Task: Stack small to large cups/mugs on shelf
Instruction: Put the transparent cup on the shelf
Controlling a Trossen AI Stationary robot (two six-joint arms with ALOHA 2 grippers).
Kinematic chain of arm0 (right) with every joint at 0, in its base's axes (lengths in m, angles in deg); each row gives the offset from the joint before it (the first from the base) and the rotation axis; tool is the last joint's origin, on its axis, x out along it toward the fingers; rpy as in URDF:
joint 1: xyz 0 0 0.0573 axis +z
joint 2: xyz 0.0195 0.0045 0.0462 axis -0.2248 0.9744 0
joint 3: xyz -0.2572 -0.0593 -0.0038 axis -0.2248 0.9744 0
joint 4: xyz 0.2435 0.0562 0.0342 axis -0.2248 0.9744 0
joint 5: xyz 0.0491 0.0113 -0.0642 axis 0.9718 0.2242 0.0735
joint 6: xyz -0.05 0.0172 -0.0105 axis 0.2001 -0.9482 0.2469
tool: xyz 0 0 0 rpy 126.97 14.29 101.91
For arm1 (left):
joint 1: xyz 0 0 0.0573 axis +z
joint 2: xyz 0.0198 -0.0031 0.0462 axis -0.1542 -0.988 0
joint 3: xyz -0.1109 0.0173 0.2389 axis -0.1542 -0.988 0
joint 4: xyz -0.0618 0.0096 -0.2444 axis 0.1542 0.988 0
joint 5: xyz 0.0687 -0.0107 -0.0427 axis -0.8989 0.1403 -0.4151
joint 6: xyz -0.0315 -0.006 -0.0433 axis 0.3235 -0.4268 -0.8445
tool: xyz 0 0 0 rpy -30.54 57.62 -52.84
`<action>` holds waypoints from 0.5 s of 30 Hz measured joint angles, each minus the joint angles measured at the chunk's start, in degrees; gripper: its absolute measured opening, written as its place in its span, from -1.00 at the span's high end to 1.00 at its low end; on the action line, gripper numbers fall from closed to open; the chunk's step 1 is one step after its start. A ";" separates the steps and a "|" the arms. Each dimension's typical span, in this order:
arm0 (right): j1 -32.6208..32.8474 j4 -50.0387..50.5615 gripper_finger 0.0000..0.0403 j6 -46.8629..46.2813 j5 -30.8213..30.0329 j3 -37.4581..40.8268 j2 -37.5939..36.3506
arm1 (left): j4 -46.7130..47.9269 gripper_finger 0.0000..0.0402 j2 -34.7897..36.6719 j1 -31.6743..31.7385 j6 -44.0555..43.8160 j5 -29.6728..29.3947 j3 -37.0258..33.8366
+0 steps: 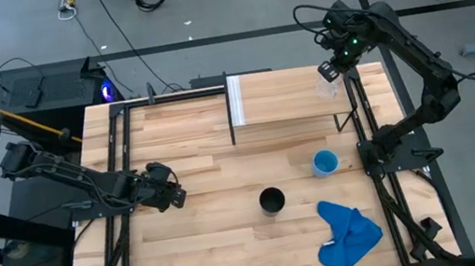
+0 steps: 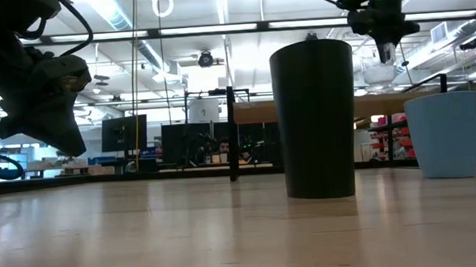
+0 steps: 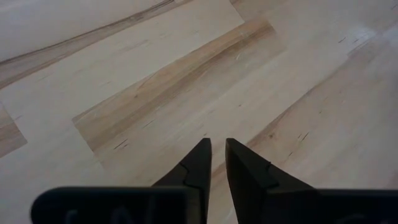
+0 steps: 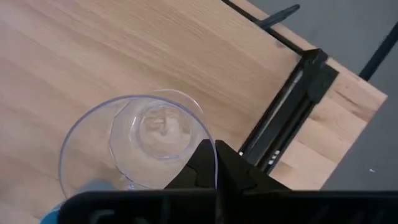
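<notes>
My right gripper (image 1: 332, 69) is shut on the small clear cup (image 4: 140, 146), which hangs over the right end of the light-wood shelf (image 1: 289, 97). The low view shows the clear cup (image 2: 379, 73) just above the shelf board. The black cup (image 1: 271, 201) stands upright on the tabletop's middle, and the light-blue cup (image 1: 324, 162) stands upright to its right. My left gripper (image 3: 216, 144) waits over the table's left side, open by a narrow gap, with nothing between its fingers. My right gripper pinches the clear cup's rim (image 4: 202, 134) at one spot, with one finger inside the cup and one outside its wall. The fingers (image 4: 239, 168) come from above, pointing steeply down. The cup hangs below them mouth up, slightly tilted and lifted clear of the shelf.
A crumpled blue cloth (image 1: 347, 234) lies at the table's near right. A flat white strip lies along the shelf top's left end. Black frame rails (image 1: 364, 123) run along the table's sides. Bare wood lies between the black cup and my left gripper.
</notes>
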 joint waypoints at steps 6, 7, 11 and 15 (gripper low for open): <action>0.00 -0.81 1.00 0.58 -1.86 0.00 0.00 | 0.00 0.69 0.00 0.00 0.00 0.00 0.00; 0.00 -1.39 1.00 0.47 -1.86 0.02 0.00 | 0.00 0.70 0.01 0.00 0.00 0.00 -0.01; 0.00 -2.08 1.00 -0.11 -1.53 0.00 0.00 | 0.00 0.73 0.00 0.02 0.00 0.00 -0.02; 0.00 -1.97 1.00 -0.77 -1.19 0.00 0.00 | 0.00 0.75 0.00 0.01 0.00 0.00 -0.02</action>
